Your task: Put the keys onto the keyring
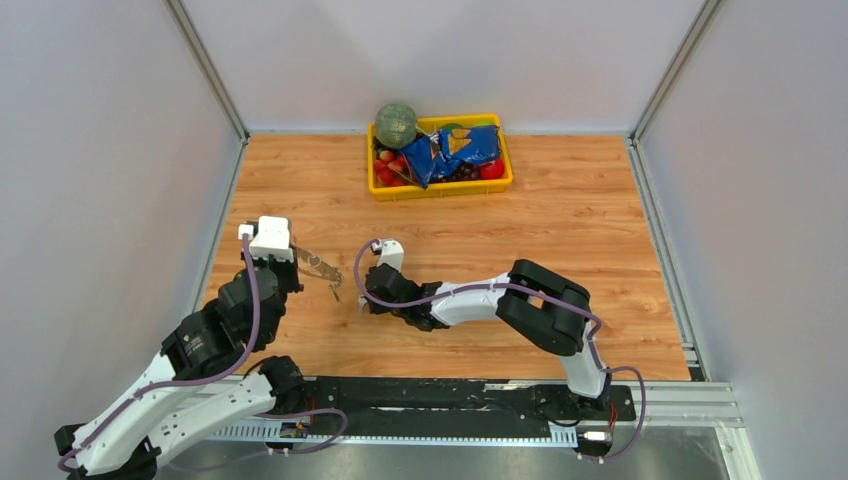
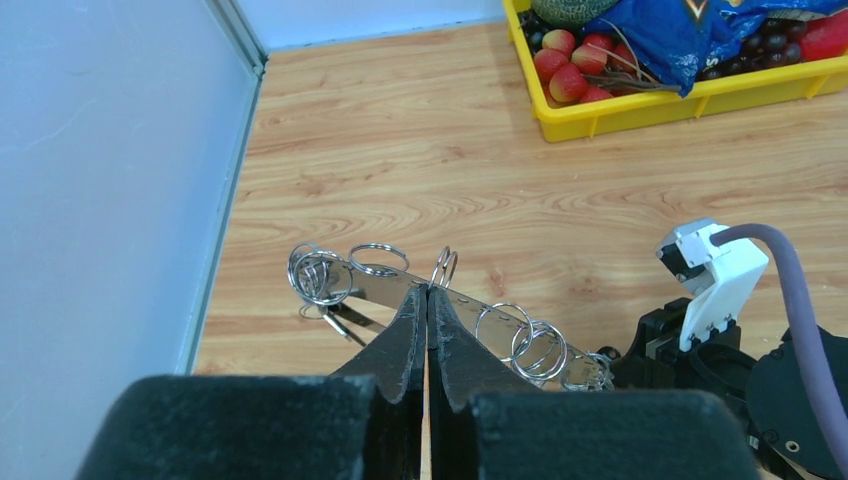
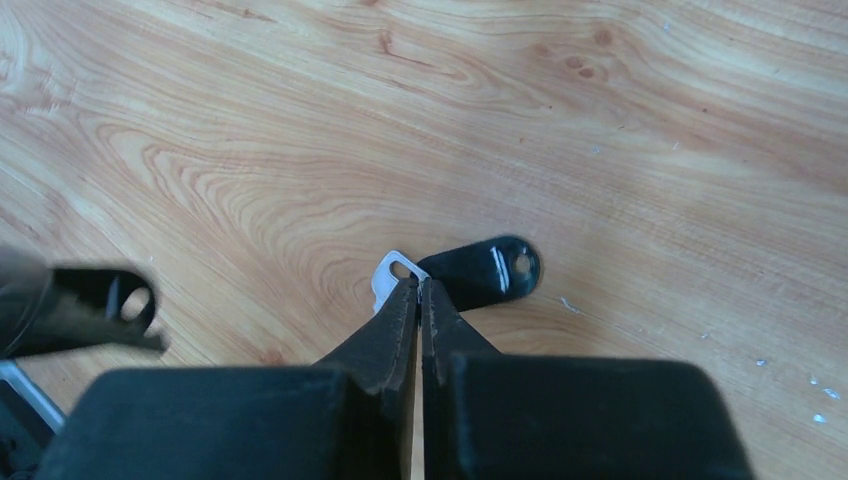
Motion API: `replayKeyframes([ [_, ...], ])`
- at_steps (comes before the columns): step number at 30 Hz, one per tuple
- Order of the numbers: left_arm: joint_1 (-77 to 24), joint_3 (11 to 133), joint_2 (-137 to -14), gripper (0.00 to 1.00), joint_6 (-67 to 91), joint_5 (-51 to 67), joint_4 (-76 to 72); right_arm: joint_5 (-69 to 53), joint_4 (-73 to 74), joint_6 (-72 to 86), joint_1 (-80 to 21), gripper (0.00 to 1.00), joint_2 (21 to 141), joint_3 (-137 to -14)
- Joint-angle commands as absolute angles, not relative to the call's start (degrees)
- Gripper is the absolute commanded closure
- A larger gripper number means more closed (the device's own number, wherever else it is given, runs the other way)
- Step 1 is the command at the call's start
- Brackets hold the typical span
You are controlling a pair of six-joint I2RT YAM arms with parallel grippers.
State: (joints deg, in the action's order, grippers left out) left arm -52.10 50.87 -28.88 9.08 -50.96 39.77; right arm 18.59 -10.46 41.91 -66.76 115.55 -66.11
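Left gripper (image 2: 428,292): you have its fingers pressed together on the keyring (image 2: 385,290), near the middle of it.
Keyring: it is held above the table (image 2: 420,130), on the left side; small silver rings stick out on both sides of the fingertips.
Right gripper (image 3: 418,285): you have its tips closed to a thin slit, pinching the key (image 3: 487,270) where the black head meets the silver blade.
Key: it is low on the wood, near the right end of the keyring.
Yellow tray (image 1: 440,187): at the far edge, well apart from both grippers.
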Motion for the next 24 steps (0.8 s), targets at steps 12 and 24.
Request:
replayKeyframes([
  [12,-52.1,49.9,-26.2,1.00,6.9,-50.1,35.8,22.3,-9.2,38.1,-68.2,1.00,114.4,-67.8],
  [24,-52.1,51.1,-26.5,1.00,5.8,-44.4,34.4,20.5,-11.8,33.3,-68.9,1.00,95.6,-56.3],
])
